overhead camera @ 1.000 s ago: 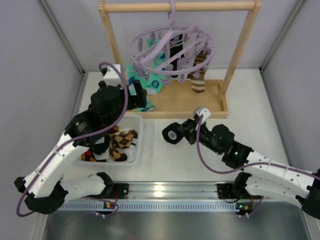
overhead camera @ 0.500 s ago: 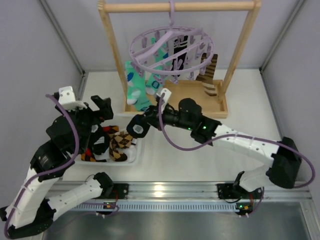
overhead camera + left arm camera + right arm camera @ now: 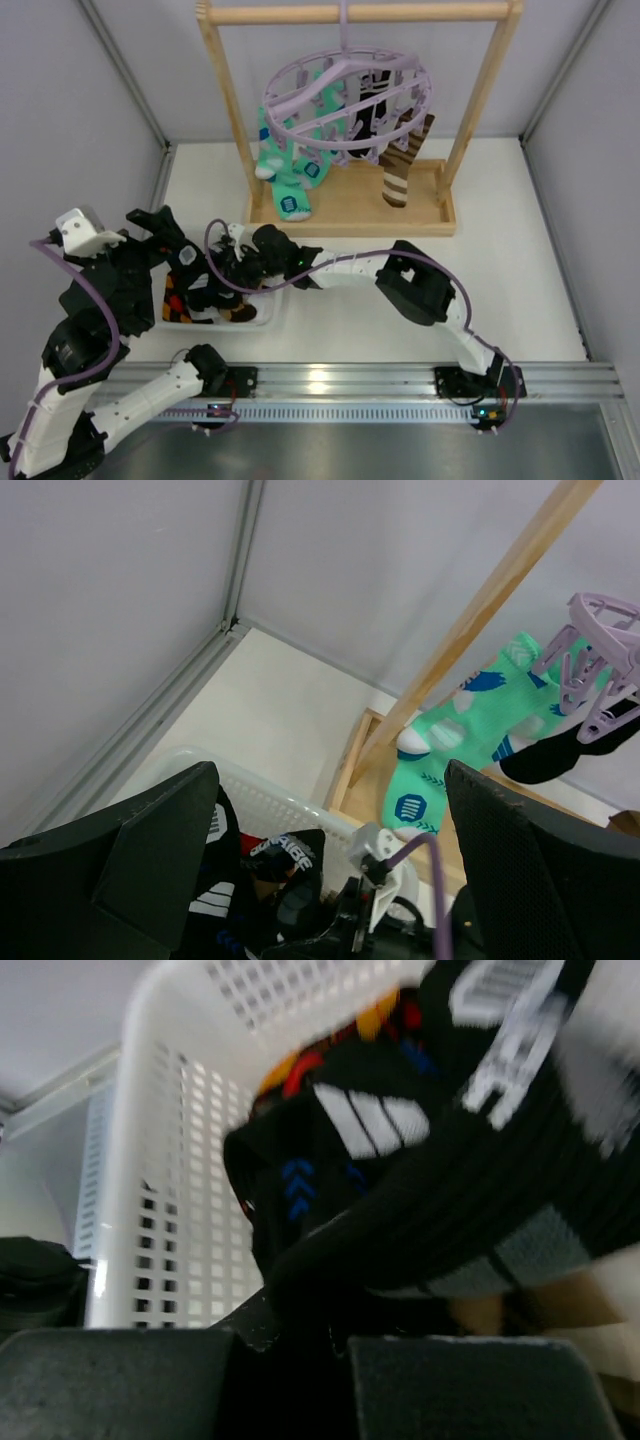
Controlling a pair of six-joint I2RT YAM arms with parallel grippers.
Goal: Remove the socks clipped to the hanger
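light: bright, even, seemingly from overhead | shadows: faint, soft-edged on the table (image 3: 520,260) | glare: hot spot on the metal rail (image 3: 318,379) | top view: sharp, edges slightly bowed | left wrist: background crisp, own fingers (image 3: 150,850) dark and soft | right wrist: heavy blur, basket (image 3: 150,1160) washed out, sock (image 3: 450,1190) print smeared

Right wrist view was blurred: black sock (image 3: 420,1210) smothered the right gripper (image 3: 290,1355), jaws' gap unreadable. Hanger (image 3: 600,650) was cut off at 3 o'clock in left wrist view.

R arm (image 3: 345,268) across basket (image 3: 270,305); hanger (image 3: 345,100) front open
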